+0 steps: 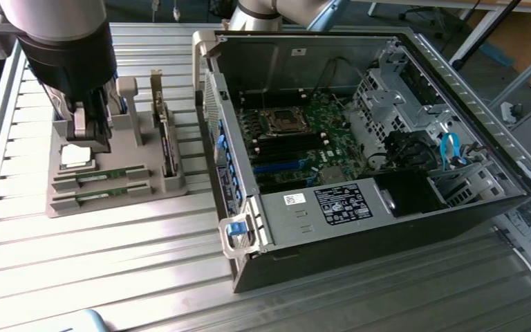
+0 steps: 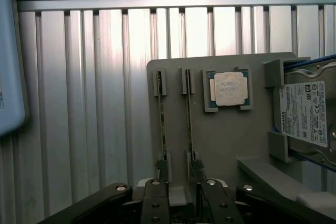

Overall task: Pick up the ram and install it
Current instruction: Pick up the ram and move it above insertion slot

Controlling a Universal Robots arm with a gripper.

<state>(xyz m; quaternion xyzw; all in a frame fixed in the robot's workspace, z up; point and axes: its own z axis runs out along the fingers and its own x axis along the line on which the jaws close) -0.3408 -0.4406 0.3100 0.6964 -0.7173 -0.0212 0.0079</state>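
Two green ram sticks stand on edge in slots of a grey holder (image 1: 118, 204). In the exterior view they are the ram stick (image 1: 108, 173) and a second one (image 1: 107, 196) beside it. The wrist view sees them edge-on as thin lines, one ram stick (image 2: 189, 124) and the other (image 2: 161, 124). My gripper (image 1: 88, 138) hangs above the holder, in line with the ram sticks. In the wrist view my gripper (image 2: 181, 192) is open, its dark fingers (image 2: 156, 200) apart at the near ends of the sticks, holding nothing.
The open computer case (image 1: 450, 76) lies to the exterior view's right, its motherboard (image 1: 303, 138) exposed. A wider card (image 1: 166, 142) stands upright in the holder. A hard drive (image 2: 307, 114) sits at the holder's side. All rest on a ribbed metal table (image 1: 108, 263).
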